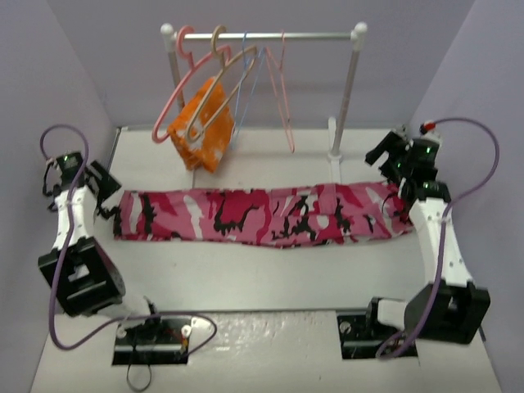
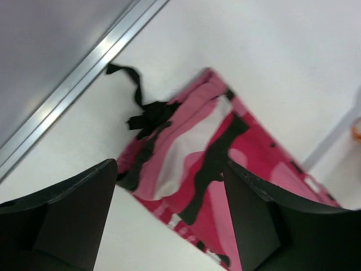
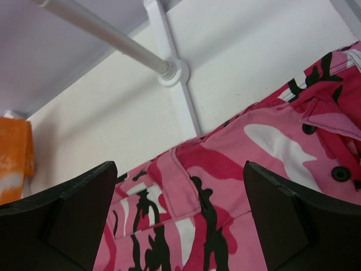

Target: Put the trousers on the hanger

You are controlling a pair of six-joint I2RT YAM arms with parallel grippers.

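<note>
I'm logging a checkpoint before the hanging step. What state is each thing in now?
trousers: flat, stretched along the table, ungripped.
tan hanger: hung on the rail, without trousers.
thick pink hanger: hung on the rail.
orange-and-white cloth: draped on a hanger; which, unclear.
blue wire hanger: hung on the rail.
pink wire hanger: hung on the rail.
left gripper: open above one trouser end.
right gripper: open above the other end.

White worktop (image 1: 246,274): the trousers (image 1: 262,214) lie flat, stretched lengthwise across its middle from near the left edge to near the right. A white garment rack (image 1: 350,82) stands by the far edge.
</note>
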